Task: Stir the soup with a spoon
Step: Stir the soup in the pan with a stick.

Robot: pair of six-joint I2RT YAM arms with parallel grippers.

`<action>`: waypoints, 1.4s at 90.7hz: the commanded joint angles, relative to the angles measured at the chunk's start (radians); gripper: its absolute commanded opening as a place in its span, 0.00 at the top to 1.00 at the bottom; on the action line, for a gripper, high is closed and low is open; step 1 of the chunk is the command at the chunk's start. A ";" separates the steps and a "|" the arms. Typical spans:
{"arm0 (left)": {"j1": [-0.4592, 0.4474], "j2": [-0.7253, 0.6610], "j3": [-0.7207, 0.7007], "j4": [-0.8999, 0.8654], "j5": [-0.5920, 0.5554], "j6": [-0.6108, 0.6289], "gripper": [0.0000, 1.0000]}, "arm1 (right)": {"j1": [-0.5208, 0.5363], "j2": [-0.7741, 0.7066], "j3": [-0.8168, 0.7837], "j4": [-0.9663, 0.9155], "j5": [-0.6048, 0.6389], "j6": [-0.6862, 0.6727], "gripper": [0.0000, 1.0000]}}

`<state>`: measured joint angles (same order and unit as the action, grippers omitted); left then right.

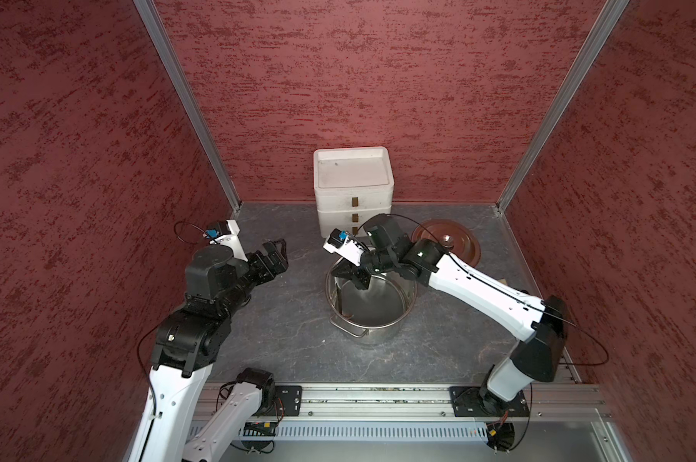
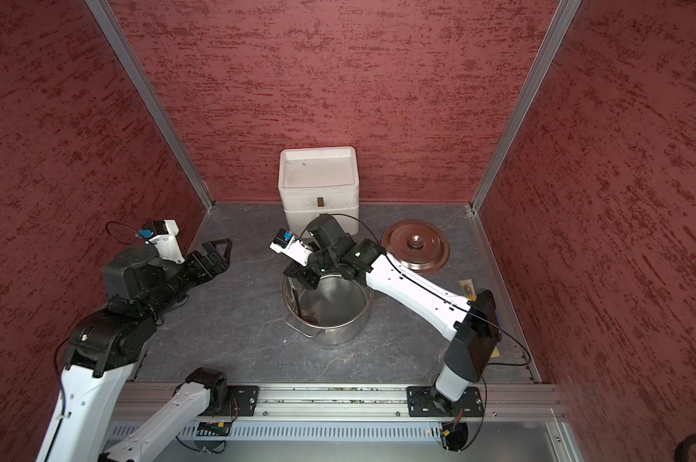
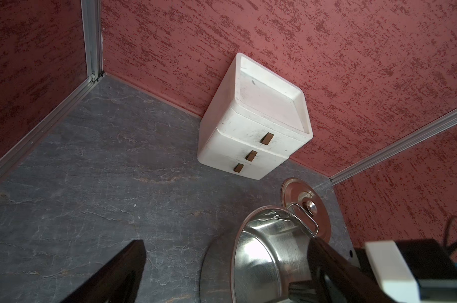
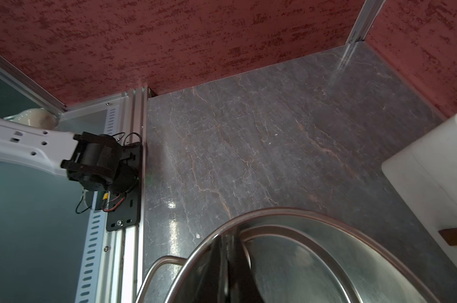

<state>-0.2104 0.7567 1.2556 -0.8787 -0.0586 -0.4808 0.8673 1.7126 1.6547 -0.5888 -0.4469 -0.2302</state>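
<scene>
The spoon (image 1: 339, 304) stands inside the pot (image 1: 382, 334), close to the inner wall on the pot's left side. Its small bowl is down near the floor by the pot's near handle, and its long axis rises steeply toward the rim. The right hand (image 1: 356, 280) hangs over the pot's far-left rim with its fingers pressed together. It looks to be pinching the top of the handle, though the fingers hide the contact itself. So the spoon lies straight below that hand, pointing down and slightly toward the near side. The left hand (image 1: 284, 254) has its fingers spread wide and holds nothing. It sits well off to the left of the pot, clearly the farther of the two. Judging by this, stirring falls to the right arm, sweeping the spoon's bowl around the pot floor. The spoon sits hard by the wall, so the free room is toward the pot's centre and right side. The rim limits how far the handle can tilt. Outside the pot, the lid (image 1: 464, 240) lies flat to the far right and the white drawer box (image 1: 352, 176) stands just behind. The worktop (image 1: 290, 312) to the left and in front of the pot is bare.
</scene>
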 commanded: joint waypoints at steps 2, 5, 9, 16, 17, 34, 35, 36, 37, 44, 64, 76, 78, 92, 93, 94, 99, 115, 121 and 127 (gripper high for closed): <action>0.006 -0.010 -0.009 -0.015 -0.012 0.009 0.00 | -0.030 0.071 0.117 0.018 0.043 -0.017 1.00; 0.006 -0.010 -0.009 -0.016 -0.014 0.009 0.00 | -0.041 0.085 0.139 0.018 0.051 -0.019 1.00; 0.006 -0.012 -0.008 -0.014 -0.017 0.009 0.00 | -0.059 0.103 0.157 0.023 0.063 -0.021 1.00; 0.005 -0.013 -0.007 -0.010 -0.020 0.011 0.00 | -0.094 0.116 0.175 0.033 0.080 -0.022 1.00; 0.006 -0.013 -0.007 -0.011 -0.020 0.012 0.00 | -0.100 0.116 0.176 0.034 0.085 -0.022 1.00; 0.006 -0.006 -0.003 -0.008 -0.024 0.017 0.00 | -0.208 0.087 0.149 0.028 0.117 -0.024 1.00; 0.006 -0.006 -0.002 -0.008 -0.025 0.018 0.00 | -0.214 0.082 0.141 0.029 0.119 -0.025 1.00; 0.006 -0.006 -0.002 -0.008 -0.025 0.018 0.00 | -0.219 0.078 0.135 0.028 0.120 -0.026 1.00; 0.006 -0.006 -0.002 -0.008 -0.026 0.018 0.00 | -0.226 0.071 0.128 0.028 0.122 -0.027 1.00; 0.006 -0.006 -0.004 -0.006 -0.028 0.020 0.00 | -0.273 0.021 0.075 0.031 0.134 -0.025 1.00; 0.006 0.001 0.000 0.003 -0.025 0.026 0.00 | -0.378 -0.158 -0.098 -0.014 0.146 -0.040 1.00; 0.006 0.003 -0.002 0.004 -0.024 0.027 0.00 | -0.386 -0.279 -0.206 -0.085 0.130 -0.059 1.00; 0.006 0.002 -0.003 0.004 -0.024 0.027 0.00 | -0.386 -0.301 -0.225 -0.095 0.118 -0.058 1.00; 0.007 0.012 -0.003 0.010 -0.023 0.028 0.00 | -0.382 -0.424 -0.356 -0.112 -0.018 -0.021 1.00; 0.007 0.013 -0.003 0.012 -0.022 0.029 0.00 | -0.380 -0.432 -0.364 -0.110 -0.026 -0.017 1.00; 0.006 0.013 -0.002 0.012 -0.022 0.030 0.00 | -0.378 -0.439 -0.372 -0.109 -0.034 -0.013 1.00; 0.006 0.020 -0.001 0.019 -0.019 0.032 0.00 | -0.367 -0.467 -0.402 -0.099 -0.074 0.005 1.00; 0.006 0.038 0.001 0.047 -0.006 0.036 0.00 | -0.296 -0.489 -0.434 -0.066 -0.163 0.058 1.00; 0.006 0.043 0.000 0.053 -0.003 0.036 0.00 | -0.256 -0.479 -0.434 -0.025 -0.180 0.087 1.00; 0.006 0.043 -0.003 0.055 -0.003 0.033 0.00 | -0.218 -0.456 -0.425 0.021 -0.185 0.109 1.00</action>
<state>-0.2104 0.7994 1.2556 -0.8562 -0.0711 -0.4622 0.5980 1.2404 1.2266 -0.6655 -0.5621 -0.1783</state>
